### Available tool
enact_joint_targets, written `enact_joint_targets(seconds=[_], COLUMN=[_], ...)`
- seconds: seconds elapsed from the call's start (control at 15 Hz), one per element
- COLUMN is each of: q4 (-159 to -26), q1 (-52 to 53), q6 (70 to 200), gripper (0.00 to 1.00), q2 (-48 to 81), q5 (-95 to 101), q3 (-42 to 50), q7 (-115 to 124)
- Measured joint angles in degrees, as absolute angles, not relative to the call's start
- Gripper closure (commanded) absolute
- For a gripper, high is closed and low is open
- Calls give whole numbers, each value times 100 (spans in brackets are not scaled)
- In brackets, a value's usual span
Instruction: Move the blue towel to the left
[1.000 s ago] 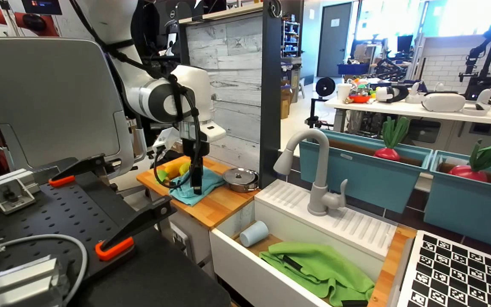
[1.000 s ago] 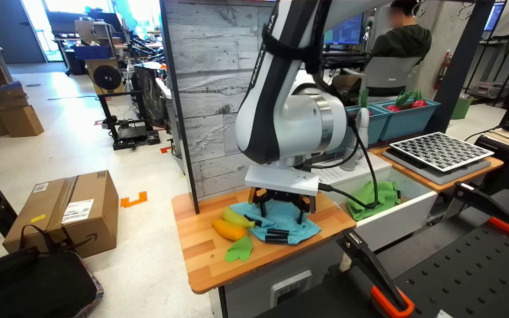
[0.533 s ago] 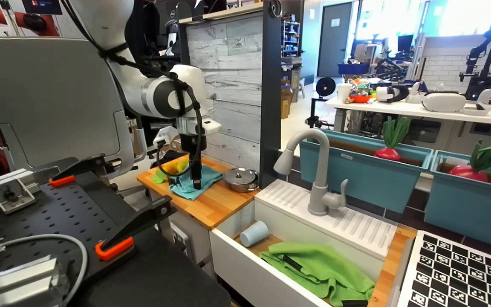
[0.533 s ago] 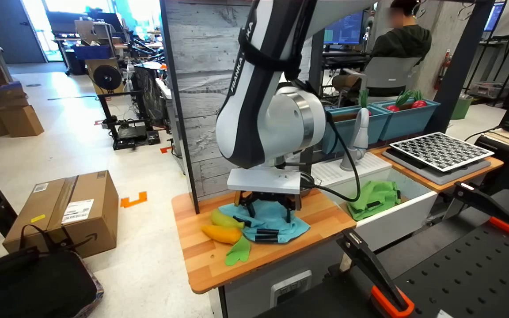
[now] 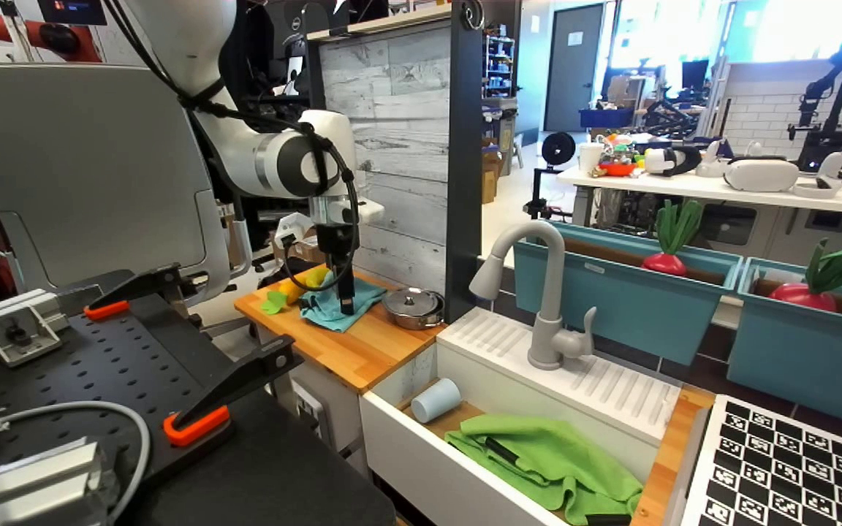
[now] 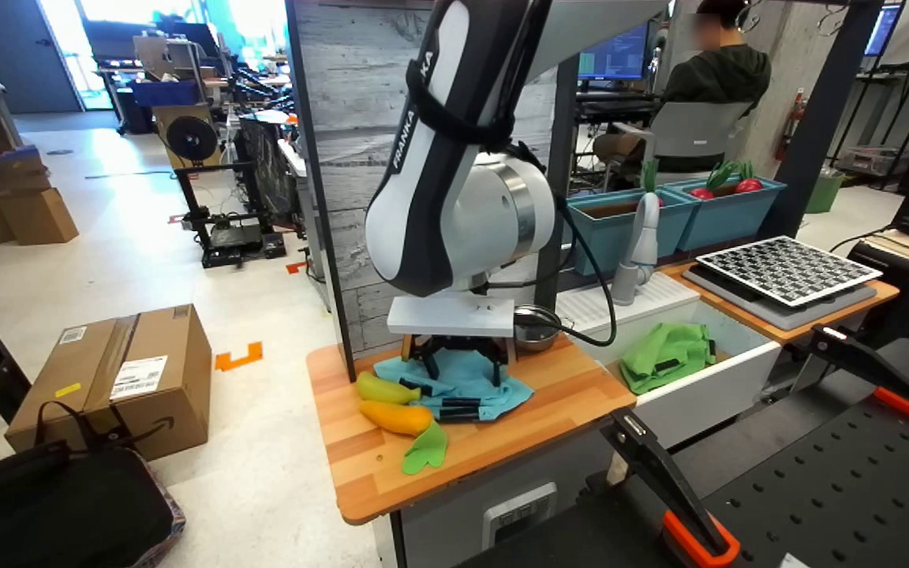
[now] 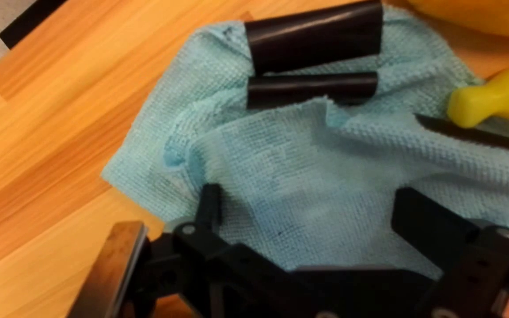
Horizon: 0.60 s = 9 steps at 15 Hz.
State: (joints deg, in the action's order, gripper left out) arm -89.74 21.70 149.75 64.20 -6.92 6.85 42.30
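Across the wrist view's center, the blue towel (image 7: 281,154) is rumpled on the desk (image 7: 60,132); at lower center, the gripper (image 7: 306,194) is spread wide over the towel.

"FRANKA" lettering (image 6: 405,142) on the robot arm (image 6: 454,170), curved arrow (image 6: 146,434) on a cardboard box (image 6: 95,379), its white label (image 6: 139,377) unreadable

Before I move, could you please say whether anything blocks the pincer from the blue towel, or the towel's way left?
Nothing visible blocks the open pincer from the blue towel. Left of the towel in both exterior views lie a banana-like fruit, an orange-coloured fruit and a green leaf, probably in its way.
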Motion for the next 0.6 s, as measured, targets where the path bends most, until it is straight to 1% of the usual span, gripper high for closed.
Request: enact_joint_targets(seconds=[0.6], q4=[-8543], q1=[2407], q6=[14969], gripper=[0], q2=[6623], q5=[-543], q3=[689], q7=[4253])
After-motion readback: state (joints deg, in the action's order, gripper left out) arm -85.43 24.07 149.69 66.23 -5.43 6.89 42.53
